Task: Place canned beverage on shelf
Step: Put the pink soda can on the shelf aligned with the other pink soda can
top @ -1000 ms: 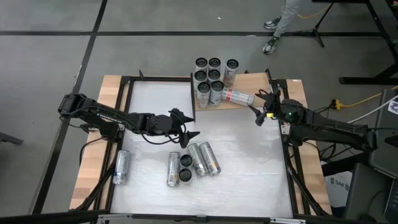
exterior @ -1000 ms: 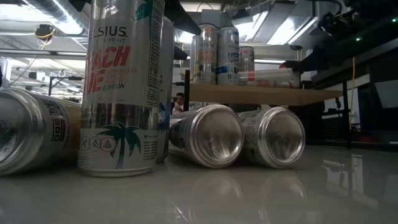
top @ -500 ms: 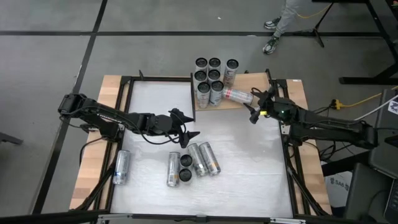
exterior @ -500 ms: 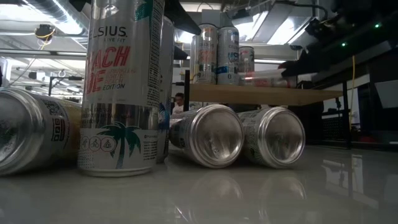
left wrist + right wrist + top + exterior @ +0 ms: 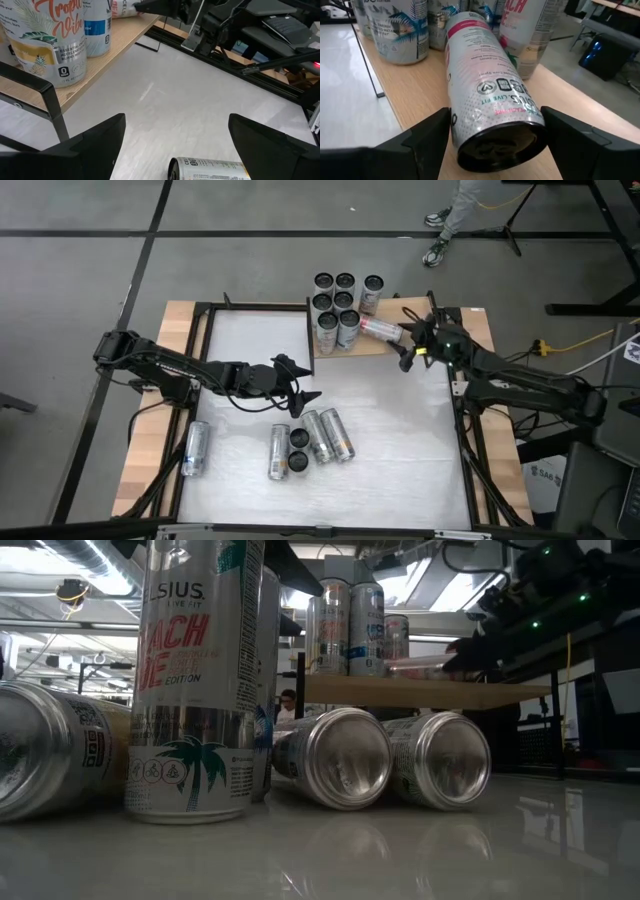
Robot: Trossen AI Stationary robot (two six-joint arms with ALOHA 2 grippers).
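Observation:
The shelf (image 5: 412,310) is a pale wooden board at the table's far side. Several cans stand upright on it (image 5: 335,300). A white-and-pink can (image 5: 487,75) lies on its side on the board (image 5: 415,100), its dark top end toward my right gripper (image 5: 495,131). That gripper is open and level, with one finger on each side of that end. My left gripper (image 5: 300,382) hangs open over the middle of the white table, holding nothing. Past its fingers the left wrist view shows a can lying on the table (image 5: 210,170). My right gripper's fingers (image 5: 422,142) stand close on both sides of the lying can's top end (image 5: 495,150), coming level from the table's right along the can. I cannot tell whether they touch it. The can rests on its side on the shelf board.
Loose cans lie and stand on the table near its middle (image 5: 318,436) (image 5: 279,451), and one lies by the left edge (image 5: 196,448). Black frame rails (image 5: 462,430) run along the table's sides. In the low view, cans (image 5: 195,680) stand close in front of the shelf (image 5: 420,692).
My right gripper has moved toward the far edge and leftward, up to the can lying on the shelf. Its fingers now stand on either side of the can's end. The gap between its fingers looks unchanged.

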